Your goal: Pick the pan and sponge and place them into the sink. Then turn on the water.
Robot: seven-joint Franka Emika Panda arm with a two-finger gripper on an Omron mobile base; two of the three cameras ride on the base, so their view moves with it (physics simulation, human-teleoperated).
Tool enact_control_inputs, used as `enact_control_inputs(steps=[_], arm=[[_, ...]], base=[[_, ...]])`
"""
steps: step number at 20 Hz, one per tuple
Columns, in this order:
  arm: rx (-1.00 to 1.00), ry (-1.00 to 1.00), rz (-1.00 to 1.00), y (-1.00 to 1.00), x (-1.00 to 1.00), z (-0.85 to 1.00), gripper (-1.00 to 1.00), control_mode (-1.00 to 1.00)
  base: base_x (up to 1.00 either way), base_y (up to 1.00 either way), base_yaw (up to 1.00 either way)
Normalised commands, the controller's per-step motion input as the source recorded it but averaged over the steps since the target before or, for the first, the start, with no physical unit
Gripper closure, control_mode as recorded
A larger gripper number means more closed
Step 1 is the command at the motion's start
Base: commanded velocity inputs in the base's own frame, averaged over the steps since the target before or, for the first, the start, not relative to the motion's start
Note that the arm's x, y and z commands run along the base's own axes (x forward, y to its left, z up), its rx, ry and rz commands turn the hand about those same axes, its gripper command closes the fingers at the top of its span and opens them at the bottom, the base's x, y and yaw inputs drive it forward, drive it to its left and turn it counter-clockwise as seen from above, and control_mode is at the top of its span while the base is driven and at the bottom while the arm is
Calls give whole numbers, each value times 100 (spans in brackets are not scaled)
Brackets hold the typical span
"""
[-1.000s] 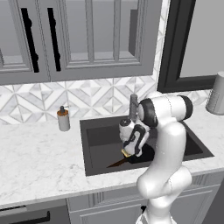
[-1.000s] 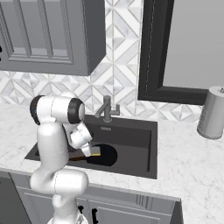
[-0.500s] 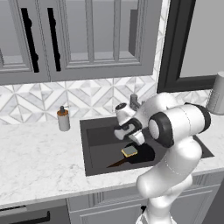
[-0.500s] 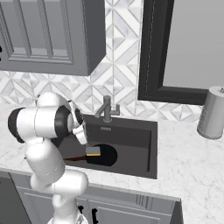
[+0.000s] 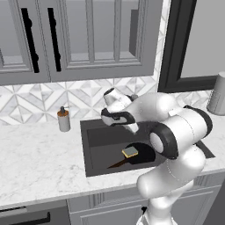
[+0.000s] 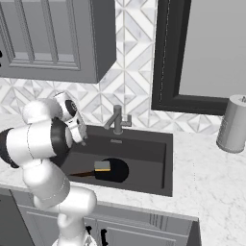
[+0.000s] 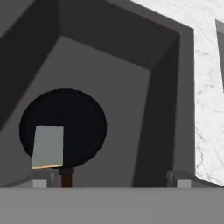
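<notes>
The black pan (image 5: 144, 154) lies on the floor of the dark sink (image 5: 100, 141), its brown handle (image 5: 116, 164) pointing to the front left. The sponge (image 5: 130, 152) rests flat on the pan near the handle. Above the basin my gripper (image 5: 133, 128) hangs open, holding nothing. In the hand view the pan (image 7: 65, 120) and the sponge (image 7: 47, 147) sit below and left of my gripper (image 7: 109, 183), whose fingertips (image 7: 41, 182) stand wide apart. From the right, the pan (image 6: 115, 170), the sponge (image 6: 101, 166) and the faucet (image 6: 116, 120) show. No water stream is in view.
A soap bottle (image 5: 64, 119) stands on the marble counter (image 5: 39, 158) left of the sink. A grey canister (image 6: 234, 124) stands on the counter at the right. Wall cabinets (image 5: 88, 39) hang above the counter's back.
The gripper has let go of the sponge, which now lies on the pan. It has risen out of the basin, and the arm has swung forward over the sink.
</notes>
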Motion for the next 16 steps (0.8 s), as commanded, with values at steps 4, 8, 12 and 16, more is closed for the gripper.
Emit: enact_control_inputs(steps=[4, 8, 12, 16], arm=[[1, -30, -19, -4, -66, 22, -100, -100], [4, -36, -13, -16, -65, 16, -100, -100], [10, -25, 0, -25, -42, 49, -100, -100], [13, -16, 1, -37, -32, 63, -100, -100]], base=[[0, 0, 0], [0, 0, 0], [0, 0, 0], [0, 0, 0]])
